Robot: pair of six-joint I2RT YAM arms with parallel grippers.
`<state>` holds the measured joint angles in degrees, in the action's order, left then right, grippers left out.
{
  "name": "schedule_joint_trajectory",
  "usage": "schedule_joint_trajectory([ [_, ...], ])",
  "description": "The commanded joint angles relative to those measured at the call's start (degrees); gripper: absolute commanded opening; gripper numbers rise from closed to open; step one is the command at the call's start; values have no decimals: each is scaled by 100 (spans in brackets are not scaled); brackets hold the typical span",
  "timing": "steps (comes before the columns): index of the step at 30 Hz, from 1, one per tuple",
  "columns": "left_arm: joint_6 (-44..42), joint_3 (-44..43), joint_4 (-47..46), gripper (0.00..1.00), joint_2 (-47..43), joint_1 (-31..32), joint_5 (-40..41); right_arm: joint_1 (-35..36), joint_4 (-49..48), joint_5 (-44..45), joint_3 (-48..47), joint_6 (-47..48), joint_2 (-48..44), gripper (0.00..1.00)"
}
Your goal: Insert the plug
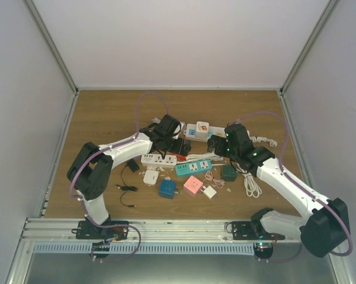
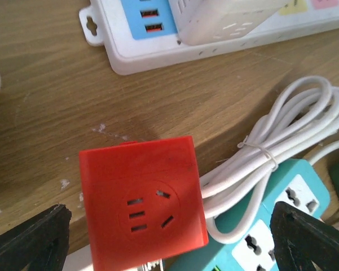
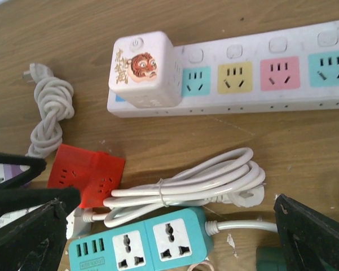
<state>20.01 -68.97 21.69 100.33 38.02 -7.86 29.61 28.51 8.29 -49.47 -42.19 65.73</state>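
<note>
Both pincers hang wide open, holding nothing. The left pincer (image 2: pixel 169 228) straddles a red socket cube (image 2: pixel 141 203), probably placed to steady it. Between the fingers of the right pincer (image 3: pixel 172 223) lies a tied white cord (image 3: pixel 186 180). Its plug (image 3: pixel 245 196) sits toward the right finger, crowded by a teal power strip (image 3: pixel 141 237) on the wrist side. Beyond the fingertips, a white power strip (image 3: pixel 304 96) carries a tiger-printed adapter (image 3: pixel 141 70).

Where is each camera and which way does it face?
Top: above, behind the bases, looking down on the table; left arm, right arm show.
Left wrist: looking down on the red cube; left pincer fingers at bottom corners.
Right wrist: looking down on the white strip; right pincer fingers at bottom corners.
Shared: both wrist views hold red cube and teal strip.
</note>
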Motion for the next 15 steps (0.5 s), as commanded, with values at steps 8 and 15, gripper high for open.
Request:
schedule_joint_trajectory([
  [8,230,-623,707,87,685,171,-7,-170,-276,-389,246,185,-31,98],
  [15,231,-634,755,75,956,238,170,-210,-156,-612,200,129,-17,94],
])
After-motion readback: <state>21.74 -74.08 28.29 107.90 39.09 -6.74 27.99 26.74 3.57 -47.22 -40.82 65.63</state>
